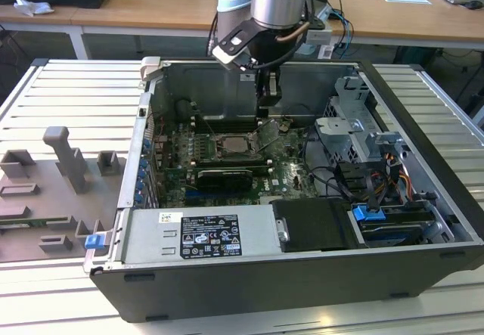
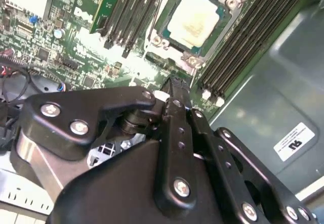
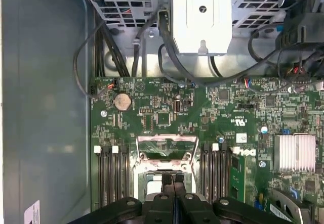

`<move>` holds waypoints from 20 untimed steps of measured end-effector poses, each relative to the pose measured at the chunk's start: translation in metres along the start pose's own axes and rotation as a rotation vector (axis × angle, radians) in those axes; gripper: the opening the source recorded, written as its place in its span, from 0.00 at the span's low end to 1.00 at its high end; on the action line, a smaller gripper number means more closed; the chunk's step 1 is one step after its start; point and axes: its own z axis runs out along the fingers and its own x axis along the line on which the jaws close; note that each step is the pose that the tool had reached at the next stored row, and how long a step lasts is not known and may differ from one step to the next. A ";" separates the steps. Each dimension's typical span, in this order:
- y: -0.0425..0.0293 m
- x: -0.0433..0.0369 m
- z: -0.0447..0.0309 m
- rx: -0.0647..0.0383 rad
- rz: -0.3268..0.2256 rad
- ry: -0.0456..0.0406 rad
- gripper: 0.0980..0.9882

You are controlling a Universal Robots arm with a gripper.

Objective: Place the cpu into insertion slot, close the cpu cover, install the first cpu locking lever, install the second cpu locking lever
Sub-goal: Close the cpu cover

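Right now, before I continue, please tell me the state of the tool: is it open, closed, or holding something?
Tool: closed, with its fingers pressed together and nothing held between them.

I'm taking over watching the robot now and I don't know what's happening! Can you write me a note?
The gripper is shut, holds nothing and hovers close over the socket inside the computer case.
The cpu lies in the insertion slot, pale face up.
The cpu cover looks tipped open, not down on the chip.
Done: chip placed.
Left: closing the cover and both lever steps.
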 end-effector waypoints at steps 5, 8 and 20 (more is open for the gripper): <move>0.0026 0.0000 0.0000 0.000 0.000 0.0000 0.01; 0.0041 0.0000 0.0001 0.000 0.000 0.0001 0.01; 0.0242 0.0003 0.0062 0.000 0.000 -0.0010 0.01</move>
